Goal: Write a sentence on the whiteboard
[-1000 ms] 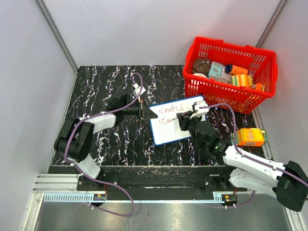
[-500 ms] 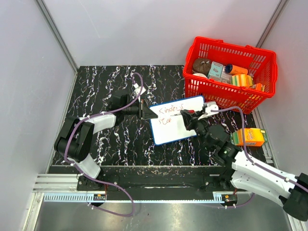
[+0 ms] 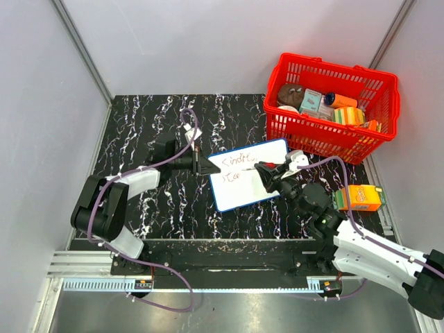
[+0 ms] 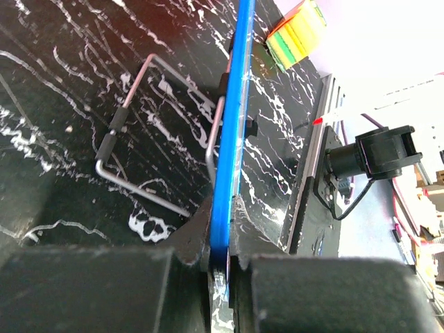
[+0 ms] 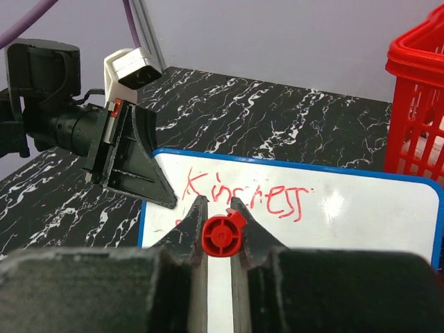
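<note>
Near right: orange carton (image 3: 359,198) on the black marbled table (image 3: 149,114), just right of the right arm. The right gripper (image 3: 267,169) is over the whiteboard's right half, fingers pinched on a red marker (image 5: 222,238) that points left twd the writing. The whiteboard (image 3: 253,184) sits mid-table, a bit right of centre, angled w/ its right end farther away: white face, thin blue frame, rounded corners. The sentence (image 5: 246,194) is thin red handwriting on the far-left part. 1st line reads approx. "Kindness"; a short 2nd line below it isn't legible. The left gripper (image 3: 206,166) clamps the board's left edge, blue frame btwn its fingers (image 4: 187,239) in the wrist view. A bent wire stand (image 4: 116,123) shows on the board's back side. Far right: red basket (image 3: 312,130) w/ packaged goods, just beyond the board's far right corner.
</note>
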